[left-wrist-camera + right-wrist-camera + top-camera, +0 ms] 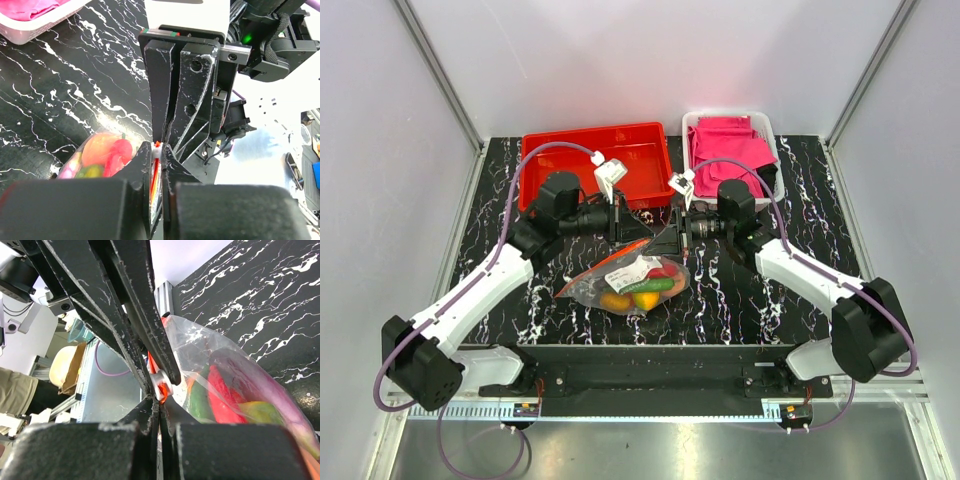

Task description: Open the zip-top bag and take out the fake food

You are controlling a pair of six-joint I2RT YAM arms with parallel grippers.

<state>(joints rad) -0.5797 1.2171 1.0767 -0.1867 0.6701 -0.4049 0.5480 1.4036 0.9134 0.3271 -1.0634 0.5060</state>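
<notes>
The bag (pixel 620 285) sits mid-table, just in front of the two arms. Its mouth is drawn up to where they meet, and its belly seems to rest on the table (pixel 750 290). The food (pixel 645 290) is all inside: something green and long, a red piece, yellow and orange ones.

The red zip strip (pixel 155 172) is clamped in the left pincer (pixel 157 147), whose jaws are closed to a sliver on it. The right pincer (pixel 159 407) faces it nose to nose, equally closed, with the strip and clear plastic caught at its tips.

My guess is that this is the opening step – both sides gripped, nothing pulled apart yet. What comes next calls for the left pincer to open and let go while the right keeps hold, without the bag slipping or lifting whole.

From above, the pincers cover only the held end of the strip. Close up, I cannot tell whether each holds a separate lip or both layers, nor whether the seal has begun to part. Some of the food is a blur behind crinkled plastic.

Beyond are a red tray (pixel 640 150) and a basket (pixel 765 125) of pink cloth.
</notes>
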